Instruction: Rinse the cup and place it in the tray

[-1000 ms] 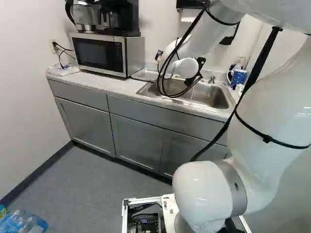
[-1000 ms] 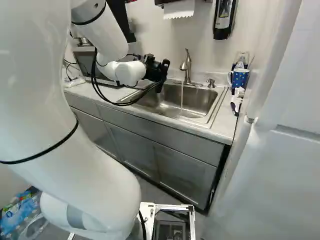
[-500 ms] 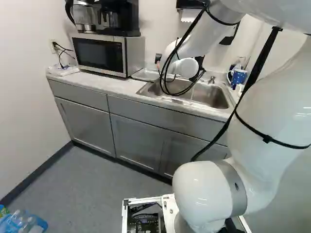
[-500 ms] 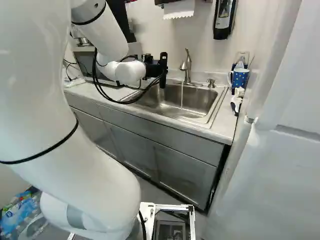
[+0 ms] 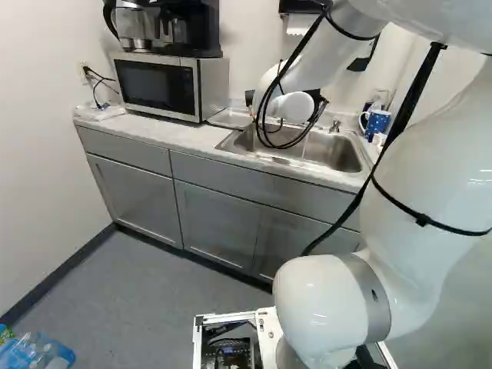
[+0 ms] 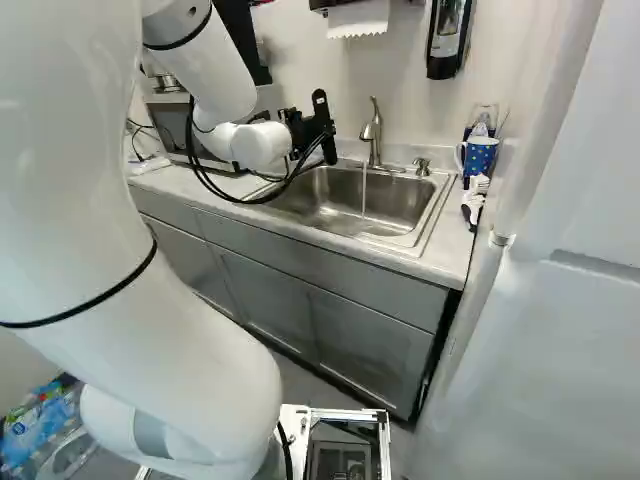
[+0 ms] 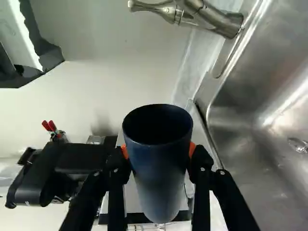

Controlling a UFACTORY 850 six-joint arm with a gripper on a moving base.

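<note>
Count: 1 gripper (image 6: 325, 128), 2 fingers, 2 orange pads. 1 dark blue cup (image 7: 161, 168), held between both fingers, pads on opposite sides, open end facing the wrist camera. So it's a grip, cup in hand, up by the sink's microwave-side end.

Everything else relative to the sink (image 6: 400, 205): 1 faucet (image 6: 373, 135) at its back edge, 1 thin water stream (image 6: 364, 190) falling into the basin. 1 small pump fixture (image 6: 422, 166) beside the faucet. 1 flat metal tray (image 5: 231, 118) just beside the sink, on the microwave side. 1 microwave (image 5: 165, 84) past that, 1 coffee maker (image 5: 181, 31) on top. 1 dotted blue mug (image 6: 480, 156) at the sink's other end. 3 cabinet doors (image 6: 368, 345) below.

Vs half a second ago: wrist has turned, gripper now leans in the right base view; it stood upright there. Base hasn't moved. Mug and microwave same spots, water still running.
</note>
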